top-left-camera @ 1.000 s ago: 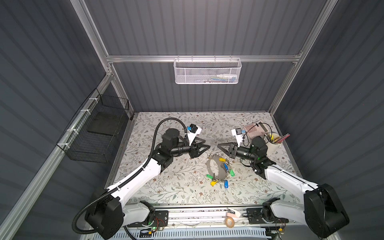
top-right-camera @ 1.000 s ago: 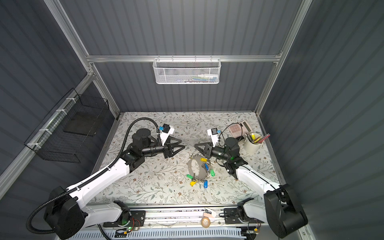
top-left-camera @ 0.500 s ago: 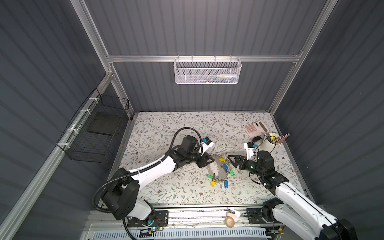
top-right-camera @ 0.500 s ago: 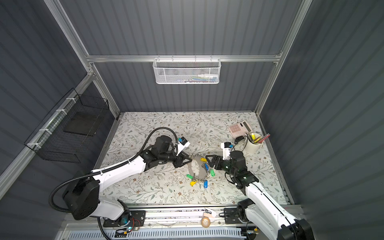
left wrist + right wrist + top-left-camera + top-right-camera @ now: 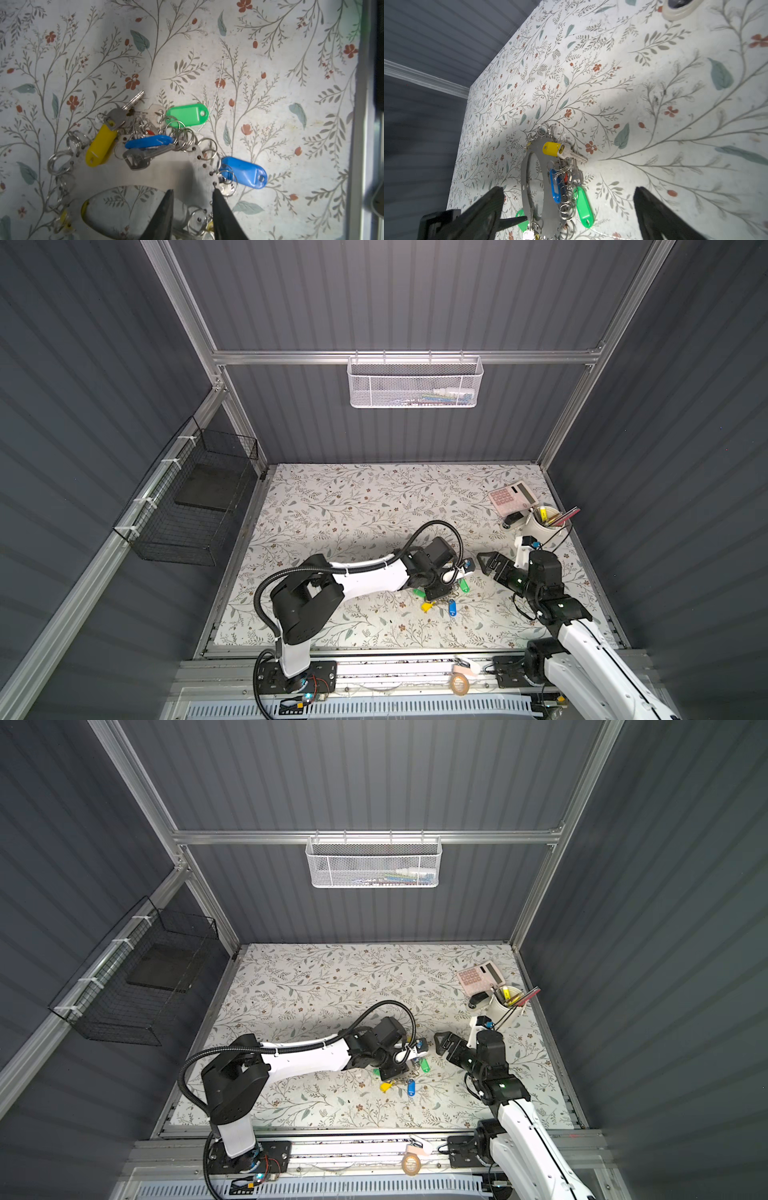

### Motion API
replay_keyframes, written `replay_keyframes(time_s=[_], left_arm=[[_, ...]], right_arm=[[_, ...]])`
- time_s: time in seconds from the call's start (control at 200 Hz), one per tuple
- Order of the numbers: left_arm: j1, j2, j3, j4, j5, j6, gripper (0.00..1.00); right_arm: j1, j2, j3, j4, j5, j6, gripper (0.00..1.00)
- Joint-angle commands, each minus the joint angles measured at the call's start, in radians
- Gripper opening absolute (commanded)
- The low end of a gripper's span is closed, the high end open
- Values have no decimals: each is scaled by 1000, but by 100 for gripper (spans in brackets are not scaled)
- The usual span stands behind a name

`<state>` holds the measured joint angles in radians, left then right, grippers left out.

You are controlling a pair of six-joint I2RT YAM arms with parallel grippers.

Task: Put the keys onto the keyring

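Observation:
The keyring (image 5: 124, 176) is a flat grey band strung with rings, keys and blue, yellow and red tags, and it lies on the floral mat (image 5: 353, 510). My left gripper (image 5: 192, 190) points down over it, its fingers a narrow gap apart astride the band; whether they pinch it is unclear. The keys with the green tag (image 5: 187, 114) (image 5: 583, 205) (image 5: 464, 585) (image 5: 424, 1065) lie against the band's outer edge. A second green tag (image 5: 522, 220) peeks out on the far side. My right gripper (image 5: 568, 188) (image 5: 490, 564) hovers wide open just right of the pile, holding nothing.
A pink calculator (image 5: 511, 497) and a white cup of pens (image 5: 544, 522) stand at the back right. A black wire basket (image 5: 195, 497) hangs on the left wall and a white mesh basket (image 5: 415, 381) on the back wall. A tape roll (image 5: 459, 684) sits on the front rail.
My left gripper has swung right and down onto the keyring, and its jaws have narrowed. My right gripper has drawn back to the right and opened wide.

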<state>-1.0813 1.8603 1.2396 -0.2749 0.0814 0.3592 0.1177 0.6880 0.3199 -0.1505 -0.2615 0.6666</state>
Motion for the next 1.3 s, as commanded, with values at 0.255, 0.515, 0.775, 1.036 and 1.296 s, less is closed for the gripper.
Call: replay_keyframes(time_s=[0.255, 0.515, 0.775, 1.036, 1.296], left_arm=[[-71, 74, 43, 40, -120, 121, 32], [-99, 117, 73, 59, -129, 130, 32], [-117, 149, 96, 51, -127, 134, 32], [-118, 190, 111, 40, -183, 131, 25], [-118, 203, 122, 62, -267, 96, 12]], right_arm=[[-93, -56, -6, -79, -46, -10, 99], [-118, -56, -14, -72, -65, -13, 99], [-134, -59, -25, -65, -117, -16, 99], [-148, -66, -32, -62, -133, -16, 99], [-153, -58, -38, -46, -147, -13, 99]])
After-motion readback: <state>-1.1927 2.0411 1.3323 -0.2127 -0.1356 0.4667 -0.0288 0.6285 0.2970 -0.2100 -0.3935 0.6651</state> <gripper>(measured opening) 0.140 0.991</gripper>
